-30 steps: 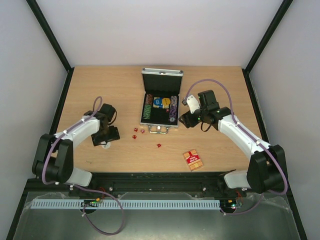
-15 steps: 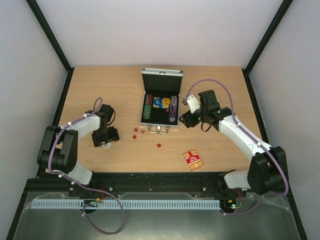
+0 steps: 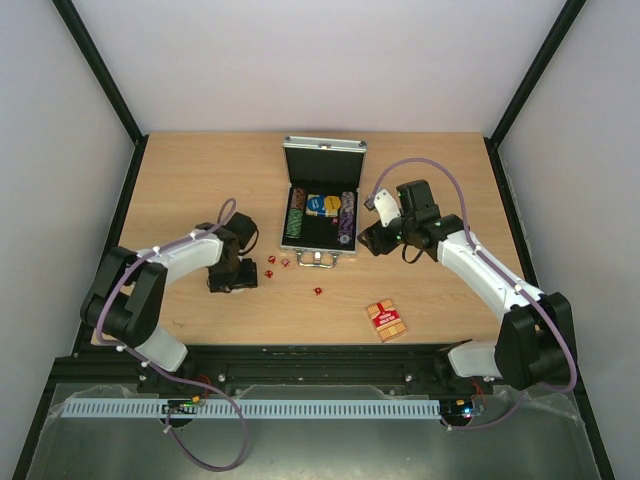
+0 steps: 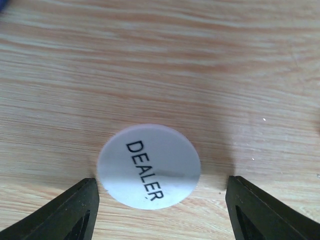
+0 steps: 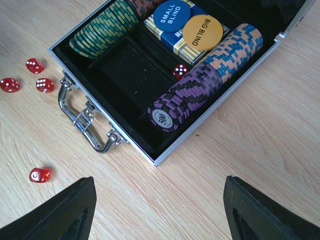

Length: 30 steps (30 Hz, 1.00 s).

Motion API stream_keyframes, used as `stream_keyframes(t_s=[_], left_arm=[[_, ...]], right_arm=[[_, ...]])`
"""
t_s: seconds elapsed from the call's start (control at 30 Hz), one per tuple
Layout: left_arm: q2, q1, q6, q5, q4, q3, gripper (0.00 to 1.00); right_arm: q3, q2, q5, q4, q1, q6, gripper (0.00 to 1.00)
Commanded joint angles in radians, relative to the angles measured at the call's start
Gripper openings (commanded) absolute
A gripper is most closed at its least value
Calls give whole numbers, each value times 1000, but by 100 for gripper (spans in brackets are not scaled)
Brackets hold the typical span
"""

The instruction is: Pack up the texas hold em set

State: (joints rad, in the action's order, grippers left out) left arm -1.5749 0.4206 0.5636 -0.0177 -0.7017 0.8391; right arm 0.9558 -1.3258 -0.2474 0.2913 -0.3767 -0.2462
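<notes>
The left gripper (image 4: 161,181) stands open astride the white DEALER disc (image 4: 149,166), not gripping it. The right gripper (image 5: 159,180) hangs wide open, empty, just right of the open case (image 5: 125,65).

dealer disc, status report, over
Both open: left gripper straddles dealer disc, flat on table; right gripper empty, by case. Lid up; four dice and deck outside. Nothing blocking.
</notes>
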Motion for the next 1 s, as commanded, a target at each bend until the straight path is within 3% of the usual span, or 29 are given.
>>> stream_keyframes(t_s=[0.0, 0.5, 0.97], left_arm=[[-2, -27, 8, 75, -48, 38, 71], [-36, -72, -91, -20, -33, 66, 68], [-68, -64, -86, 21, -47, 55, 62]], right_arm=[[-14, 11, -11, 22, 5, -6, 71], [-13, 4, -9, 22, 5, -7, 71], [-13, 0, -12, 23, 5, -10, 71]])
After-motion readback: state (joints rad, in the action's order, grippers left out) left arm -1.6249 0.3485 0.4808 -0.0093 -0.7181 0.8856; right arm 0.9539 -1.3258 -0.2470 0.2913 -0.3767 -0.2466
